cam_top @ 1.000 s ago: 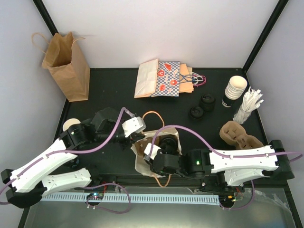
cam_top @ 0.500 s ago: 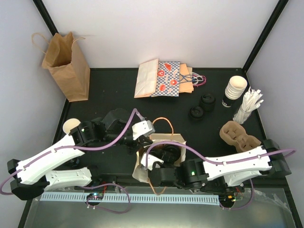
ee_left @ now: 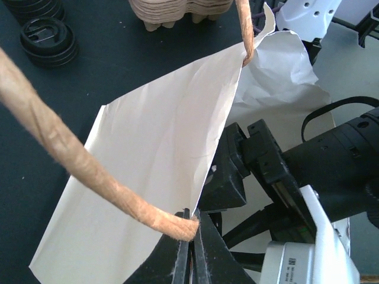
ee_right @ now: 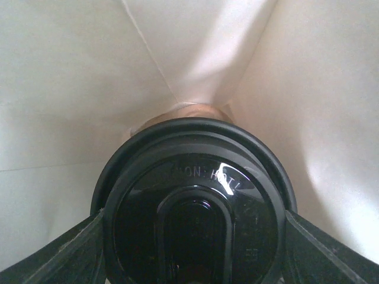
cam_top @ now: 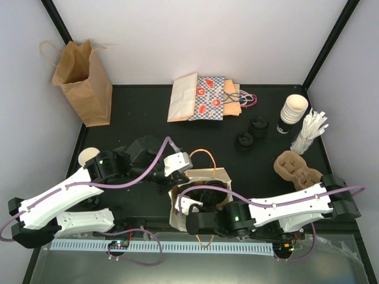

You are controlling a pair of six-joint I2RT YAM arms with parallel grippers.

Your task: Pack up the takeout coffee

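The cream paper bag (cam_top: 220, 174) stands wider open than a second ago, and the right arm reaches deeper into it.
The left gripper (ee_left: 190, 234) is pinched tight on the bag's rim beside the twisted brown paper handle (ee_left: 77, 160). The right gripper (ee_right: 192, 236), jaws wide, clasps the black-lidded takeout coffee cup (ee_right: 192, 189) inside the bag.

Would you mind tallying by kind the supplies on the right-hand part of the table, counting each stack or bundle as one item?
stacks of black lids: 2
stack of white cups: 1
bundle of white sticks: 1
stack of pulp cup carriers: 1
Total: 5
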